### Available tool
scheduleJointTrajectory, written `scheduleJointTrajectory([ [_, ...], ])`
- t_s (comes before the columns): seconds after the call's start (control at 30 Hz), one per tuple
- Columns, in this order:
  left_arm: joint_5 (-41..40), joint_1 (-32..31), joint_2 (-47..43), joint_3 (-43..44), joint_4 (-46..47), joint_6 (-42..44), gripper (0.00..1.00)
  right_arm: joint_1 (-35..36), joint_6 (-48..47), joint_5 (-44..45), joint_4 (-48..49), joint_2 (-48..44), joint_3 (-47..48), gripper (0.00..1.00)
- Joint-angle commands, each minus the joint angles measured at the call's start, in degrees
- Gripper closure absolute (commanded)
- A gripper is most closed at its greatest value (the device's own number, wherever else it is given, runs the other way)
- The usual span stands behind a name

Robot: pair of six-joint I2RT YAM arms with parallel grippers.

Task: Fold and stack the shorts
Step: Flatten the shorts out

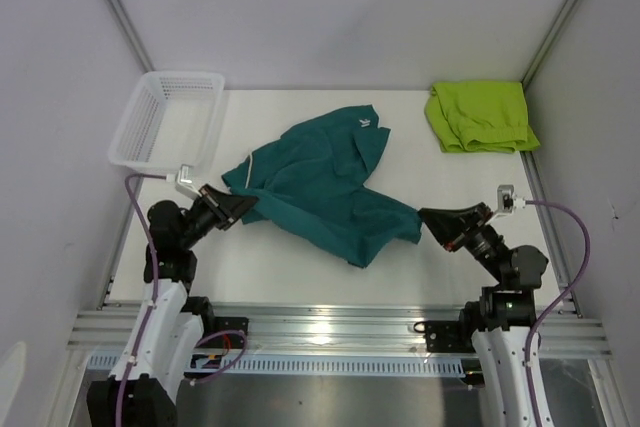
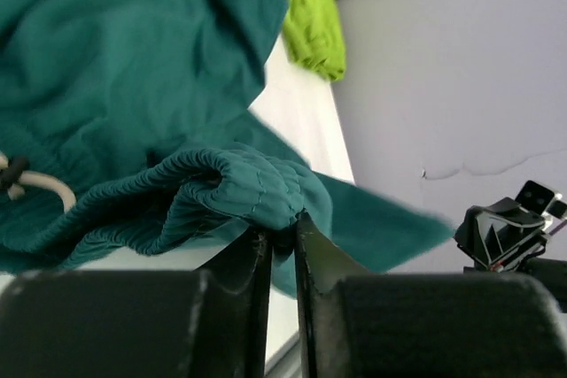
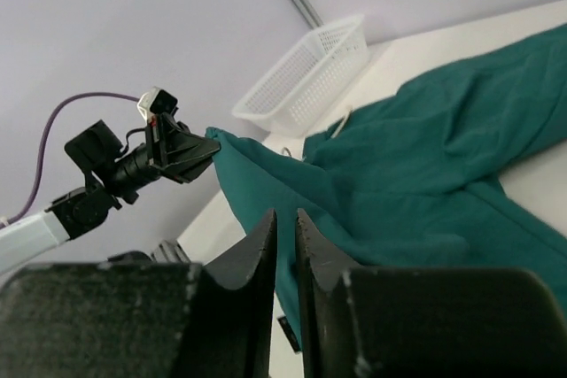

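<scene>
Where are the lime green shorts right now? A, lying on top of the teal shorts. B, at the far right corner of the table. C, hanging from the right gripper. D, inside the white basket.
B: the lime green shorts lie folded at the table's far right corner, apart from the teal shorts and across from the basket.

No word, number or brand name can be read in any of the views. The teal shorts point(image 1: 330, 182) bear a small white mark point(image 1: 365, 123) near their far edge in the top view, but it is too small to tell its letters or shape.
</scene>
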Motion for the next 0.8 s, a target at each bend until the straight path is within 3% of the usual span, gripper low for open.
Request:
scheduleJointTrajectory([
  [0.0,1.75,-0.36,-3.99,-3.57,-4.78,2.96,0.83,4.06,-7.95,3.62,-24.68,-5.15,0.57,0.83],
  [0.07,3.16,-0.36,-6.02,-6.03,-5.3,2.87,0.6,7.42,-8.4,7.21,-27.69,-9.08,0.66,0.73],
  [0.1,3.25,-0.36,-8.46,-6.21,-6.61,3.56,0.49,8.21,-8.75,9.4,-31.88,-14.07,1.53,0.51],
  [0.13,2.91,-0.36,-9.79,-5.96,-10.37,4.35,0.36,8.65,-9.36,12.03,-33.49,-14.72,2.67,0.48],
  [0.2,1.59,-0.36,-13.13,-5.6,-14.42,6.02,0.22,9.62,-11.21,12.23,-34.38,-12.72,4.87,0.45],
  [0.3,-0.52,-0.36,-20.07,-3.15,-19.8,7.26,0.09,9.89,-11.03,14.08,-32.9,-13.24,5.05,0.36],
  [0.4,-4.02,-0.28,-22.46,4.82,-28.83,12.5,0.05,9.89,-10.6,14.87,-28.96,-9.91,4.35,0.34],
  [0.6,-13.61,-0.28,-18.51,21.43,-52.21,24.11,0.05,10.33,-9.8,16.27,-17.54,7.39,4.7,0.33],
  [0.67,-19.84,-0.28,-17.89,24.0,-56.18,25.36,0.03,10.94,-10.41,18.03,-16.19,14.75,6.45,0.33],
  [0.77,-20.48,-0.28,-15.54,23.41,-55.85,24.76,0.01,13.14,-11.56,22.94,-14.7,25.64,10.57,0.32],
])
